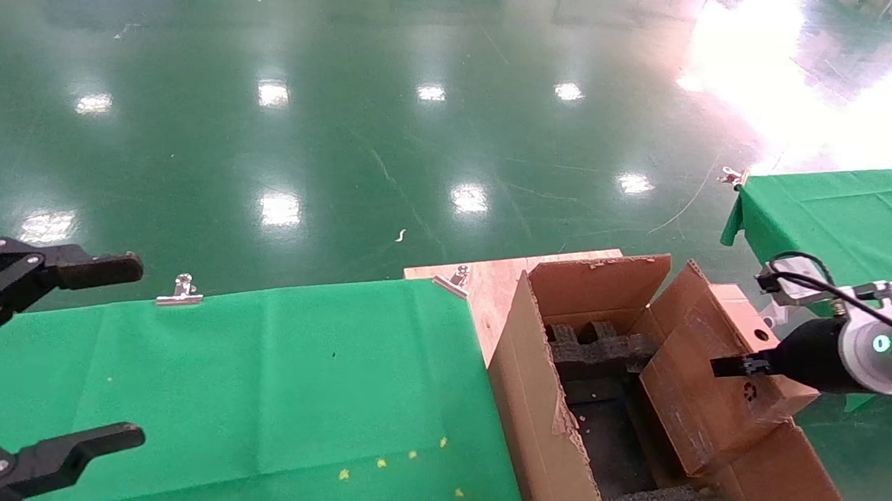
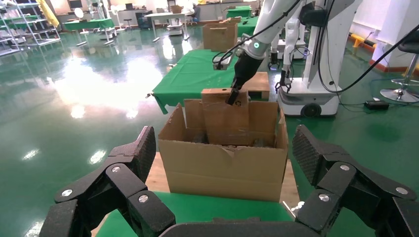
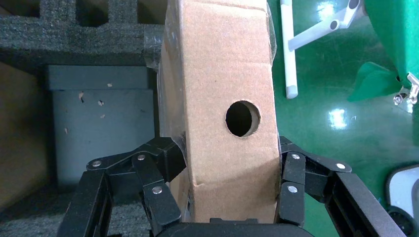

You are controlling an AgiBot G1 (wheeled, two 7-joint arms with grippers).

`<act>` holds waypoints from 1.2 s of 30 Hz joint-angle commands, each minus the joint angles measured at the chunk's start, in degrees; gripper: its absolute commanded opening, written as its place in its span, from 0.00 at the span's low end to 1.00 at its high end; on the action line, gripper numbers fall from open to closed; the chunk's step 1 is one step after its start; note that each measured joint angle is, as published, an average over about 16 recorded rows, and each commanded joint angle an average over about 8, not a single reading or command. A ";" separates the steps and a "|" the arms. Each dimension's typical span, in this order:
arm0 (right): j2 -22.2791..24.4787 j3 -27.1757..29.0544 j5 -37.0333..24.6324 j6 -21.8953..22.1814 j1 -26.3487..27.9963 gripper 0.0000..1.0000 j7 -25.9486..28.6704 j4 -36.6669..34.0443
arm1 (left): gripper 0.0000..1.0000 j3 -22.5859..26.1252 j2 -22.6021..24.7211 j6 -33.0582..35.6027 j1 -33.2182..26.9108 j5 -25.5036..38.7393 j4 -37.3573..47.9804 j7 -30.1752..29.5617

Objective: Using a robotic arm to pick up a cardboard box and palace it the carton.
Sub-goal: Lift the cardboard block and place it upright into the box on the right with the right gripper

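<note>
While the right claw (image 3: pixel 232 197) clamps the box (image 3: pixel 222 98) tilted over the carton (image 1: pixel 537 408), its corner below could snag foam (image 1: pixel 601 346); left claw (image 1: pixel 51 352) idles open.

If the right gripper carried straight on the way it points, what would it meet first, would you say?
Probably the black foam inside the carton: the right gripper, shut on the cardboard box, points down into it, though depth is unclear.

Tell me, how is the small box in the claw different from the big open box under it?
The cardboard box is far smaller than the carton. It is closed, with a round hole in one face; the carton stands open, black foam inside. The right gripper holds the box tilted over the carton, which rests on a surface. The left gripper is open, apart. Both are brown cardboard.
</note>
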 commanded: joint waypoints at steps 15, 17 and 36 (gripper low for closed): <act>-3.74 -2.05 -5.44 5.84 -7.53 0.00 8.55 -0.36 | 1.00 0.02 -0.01 -0.01 0.00 -0.01 0.00 0.01; -4.36 -2.26 -6.15 6.49 -8.58 0.00 9.76 -0.52 | 1.00 0.02 -0.01 -0.01 0.00 -0.01 0.00 0.01; -10.84 -3.48 -10.23 10.52 -16.56 0.00 16.19 -5.40 | 1.00 0.04 -0.02 -0.02 -0.01 -0.03 0.00 0.02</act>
